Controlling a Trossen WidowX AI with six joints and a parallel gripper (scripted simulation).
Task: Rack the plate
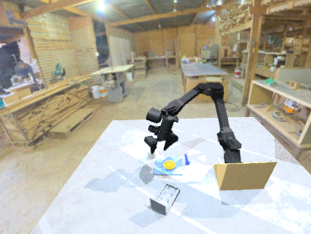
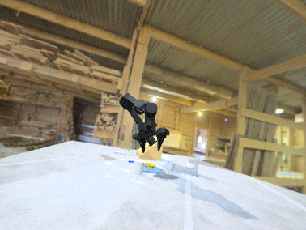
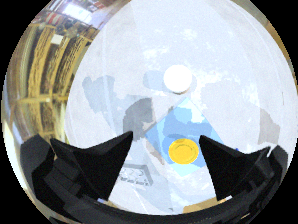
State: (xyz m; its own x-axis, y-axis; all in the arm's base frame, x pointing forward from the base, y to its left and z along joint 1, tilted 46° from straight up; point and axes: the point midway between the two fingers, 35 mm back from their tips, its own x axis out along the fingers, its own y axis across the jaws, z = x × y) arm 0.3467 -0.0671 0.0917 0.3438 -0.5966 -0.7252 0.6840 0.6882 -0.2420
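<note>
The yellow plate (image 1: 169,165) (image 2: 150,165) (image 3: 183,151) lies flat on a light blue square mat (image 1: 178,171) (image 3: 187,112). The grey dish rack (image 1: 158,206) (image 2: 197,167) (image 3: 135,177) stands on the table apart from the mat, nearer the front in the top view, with a raised wall at one end and no plate in it. My gripper (image 1: 159,150) (image 2: 151,151) (image 3: 167,137) is open and empty, fingers pointing down, above the table near the mat. In the wrist view the plate shows between the fingers, towards the right one, some way below them.
A white cylinder (image 1: 151,155) (image 2: 138,168) (image 3: 177,78) stands just beside the mat. A small blue object (image 1: 187,160) (image 2: 130,161) lies on the mat's other side. A tan slanted box or panel (image 1: 246,176) stands by the arm's base.
</note>
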